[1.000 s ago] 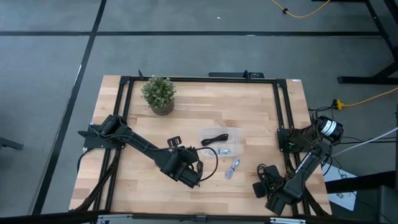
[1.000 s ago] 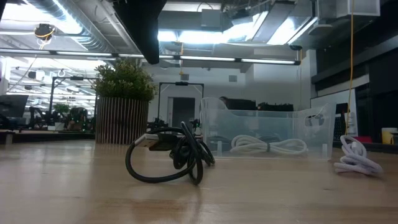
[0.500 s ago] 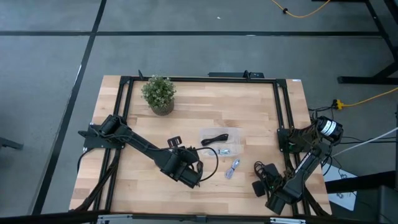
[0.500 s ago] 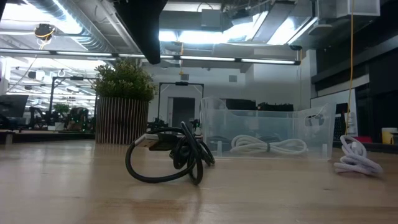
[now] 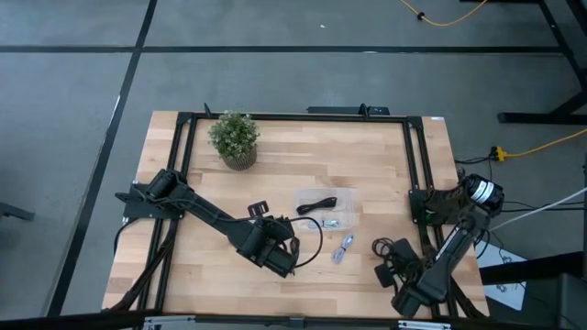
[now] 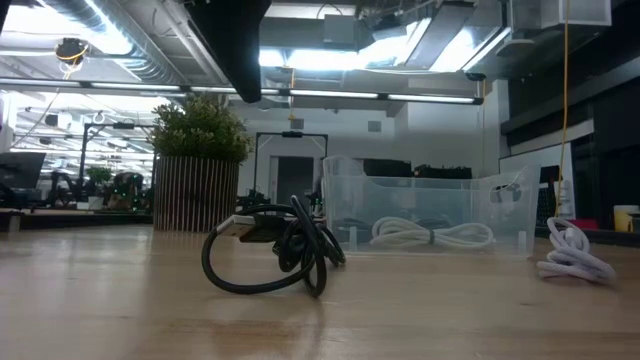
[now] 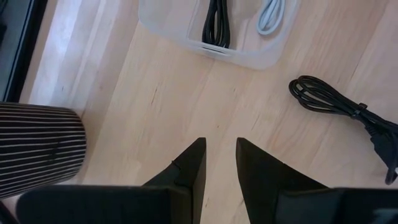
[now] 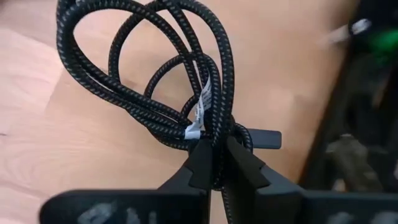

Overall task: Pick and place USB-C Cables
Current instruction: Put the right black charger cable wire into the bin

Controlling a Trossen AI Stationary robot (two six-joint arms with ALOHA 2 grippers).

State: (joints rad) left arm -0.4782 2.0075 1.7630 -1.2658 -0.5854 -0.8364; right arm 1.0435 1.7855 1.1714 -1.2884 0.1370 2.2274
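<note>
A black braided USB-C cable (image 8: 149, 74), coiled and tied with a white tag, lies near the table's right near corner (image 5: 396, 249); my right gripper (image 8: 214, 163) is shut on it. My left gripper (image 7: 221, 158) stands open near the table's middle (image 5: 280, 258), with nothing between its fingers. Beside it a looped black cable (image 6: 270, 255) rests on the wood. A silver-grey cable (image 5: 342, 249) lies on the table. A clear tray (image 5: 303, 197) holds a black cable (image 7: 216, 22) and a silver-grey one (image 7: 270, 15). My right gripper pinches the cable's tied waist (image 8: 214, 140) between its two fingers, just below the white tag. The fingers lie across the gathered strands. The loops spread out beyond the fingertips over the wood; whether they are lifted clear I cannot tell.
A potted plant (image 5: 234, 139) in a striped pot (image 7: 37, 149) stands at the far left of the table. Black frame rails (image 5: 417, 165) run along the table's sides. Bare wood lies between the plant and the tray.
My right gripper has edged a little toward the far edge, onto the black braided cable, and has shut on its tied waist. My left gripper and the other cables have stayed where they were.
</note>
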